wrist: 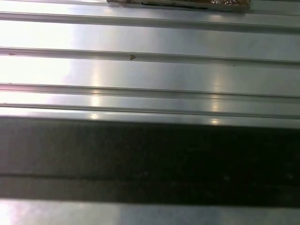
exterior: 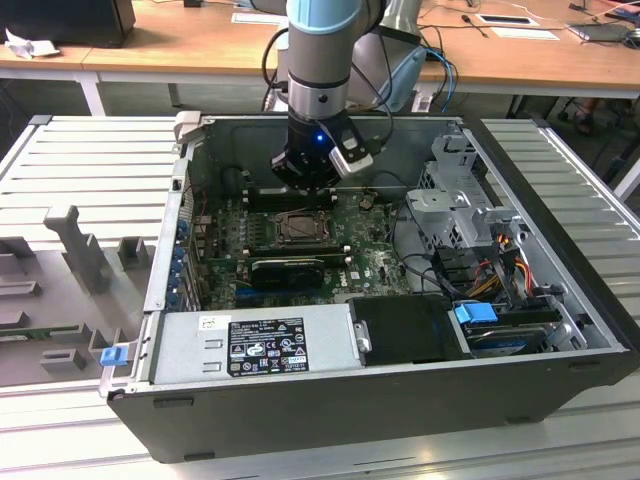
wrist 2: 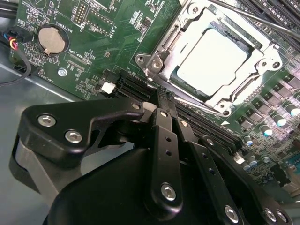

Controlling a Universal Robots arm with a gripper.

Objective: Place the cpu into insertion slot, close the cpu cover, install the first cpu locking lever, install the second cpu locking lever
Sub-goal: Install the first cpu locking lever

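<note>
The open black computer case [exterior: 560, 395] lay on its side on a ribbed silver metal table [exterior: 90, 160], and its walls fenced the green motherboard [exterior: 375, 262] on every side. The square insertion slot with a silver metal rim [exterior: 300, 228] sat near the board's middle, with open room straight above it taken by the arm. The black gripper [exterior: 305, 183] hung just over the far edge of the slot, near the case's back wall. In the second wrist view the gripper [wrist 2: 161, 105] had its black linkage bars drawn together to a single narrow tip, so the fingers looked closed on nothing, just beside the slot's corner.

The small flat square cpu with a dull silver-grey top [wrist 2: 213, 61] lay in the slot, level and bright under the light. The thin silver metal cpu cover frame [wrist 2: 251, 82] lay down around the cpu, its cut-out showing the chip's top. A thin metal lever rod [wrist 2: 262, 21] ran along 1 side of the slot.

Beside the slot stood long black memory slots [wrist 2: 206, 126]. A round silver coin battery [wrist 2: 50, 39] sat well apart from the slot. A grey power supply box [exterior: 250, 340] lined the case's near wall, and a metal drive cage [exterior: 455, 200] with coloured cables stood toward the exterior view's right.
</note>
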